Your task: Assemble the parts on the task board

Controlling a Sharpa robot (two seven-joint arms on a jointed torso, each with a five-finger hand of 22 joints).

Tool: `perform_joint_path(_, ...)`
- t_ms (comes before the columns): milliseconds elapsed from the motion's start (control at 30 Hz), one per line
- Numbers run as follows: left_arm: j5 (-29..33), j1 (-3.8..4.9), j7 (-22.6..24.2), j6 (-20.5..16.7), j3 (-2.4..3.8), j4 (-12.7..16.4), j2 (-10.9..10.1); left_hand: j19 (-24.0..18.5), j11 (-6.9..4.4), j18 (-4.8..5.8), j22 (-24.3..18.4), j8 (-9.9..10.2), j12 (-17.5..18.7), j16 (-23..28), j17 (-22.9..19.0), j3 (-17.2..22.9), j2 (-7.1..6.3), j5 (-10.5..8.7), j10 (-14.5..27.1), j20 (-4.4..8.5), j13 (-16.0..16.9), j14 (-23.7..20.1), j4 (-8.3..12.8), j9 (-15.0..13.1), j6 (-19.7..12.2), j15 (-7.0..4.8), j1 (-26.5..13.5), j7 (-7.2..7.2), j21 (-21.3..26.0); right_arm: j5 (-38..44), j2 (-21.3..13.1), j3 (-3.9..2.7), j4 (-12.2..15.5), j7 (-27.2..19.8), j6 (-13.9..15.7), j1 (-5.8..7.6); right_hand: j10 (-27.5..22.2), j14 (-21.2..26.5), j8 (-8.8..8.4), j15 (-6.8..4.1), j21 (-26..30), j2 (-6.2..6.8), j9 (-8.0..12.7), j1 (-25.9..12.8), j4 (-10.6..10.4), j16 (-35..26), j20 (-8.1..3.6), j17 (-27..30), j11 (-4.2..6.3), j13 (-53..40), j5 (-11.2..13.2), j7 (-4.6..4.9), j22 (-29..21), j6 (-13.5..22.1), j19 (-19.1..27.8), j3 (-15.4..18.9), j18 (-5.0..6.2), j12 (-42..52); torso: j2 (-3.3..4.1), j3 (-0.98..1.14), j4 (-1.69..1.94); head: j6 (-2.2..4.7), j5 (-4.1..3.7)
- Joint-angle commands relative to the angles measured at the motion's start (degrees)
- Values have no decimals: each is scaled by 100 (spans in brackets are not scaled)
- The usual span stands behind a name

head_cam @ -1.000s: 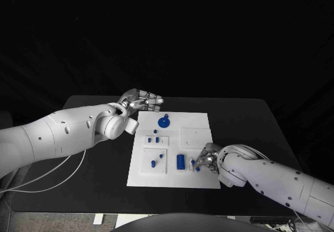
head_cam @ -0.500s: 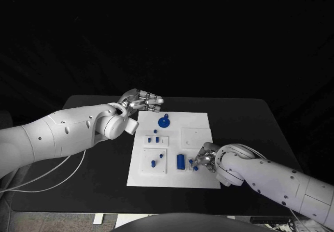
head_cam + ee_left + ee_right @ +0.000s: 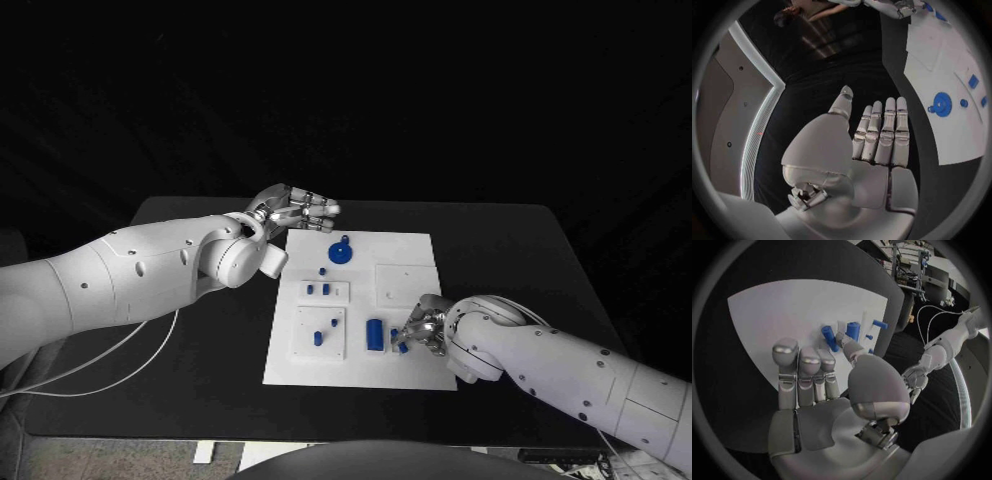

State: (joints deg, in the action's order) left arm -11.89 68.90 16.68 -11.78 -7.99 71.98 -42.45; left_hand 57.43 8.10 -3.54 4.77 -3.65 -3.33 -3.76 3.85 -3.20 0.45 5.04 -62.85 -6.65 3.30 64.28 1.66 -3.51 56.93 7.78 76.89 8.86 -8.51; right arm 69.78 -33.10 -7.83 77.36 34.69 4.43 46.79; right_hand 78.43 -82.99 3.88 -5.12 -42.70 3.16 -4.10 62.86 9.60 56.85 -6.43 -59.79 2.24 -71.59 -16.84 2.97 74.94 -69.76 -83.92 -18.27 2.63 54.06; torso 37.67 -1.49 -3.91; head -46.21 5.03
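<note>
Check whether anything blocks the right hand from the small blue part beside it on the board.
Nothing visible does. The right hand hovers over the board, and the small blue part lies just past its fingertips on bare white surface. A larger blue cylinder lies beyond, not between.

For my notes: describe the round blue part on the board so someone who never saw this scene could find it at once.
Start at the white task board in the middle of the black table. Go to its far end, nearest the left hand. There lies the round blue disc part, with a small tab at its rim. It is the one round, flat piece; the others are small pegs and blocks.
</note>
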Motion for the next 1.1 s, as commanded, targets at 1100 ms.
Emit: perform_joint_path(1100,-68,-1,-27,107,1,12,10,2,3,-20,-9,-2,-35,14,2,18,-25,-3,40,-31,7,-29,-47,-7,29,3,-57,-9,-21,-113,21,20,36,-123,-462,-13,57,-18,-24,-31,40,424,-6,-297,-1174,-22,-24,-17,14,67,973,-36,515,-41,-240,-211,50,-46,1,4,-3,-24,22)
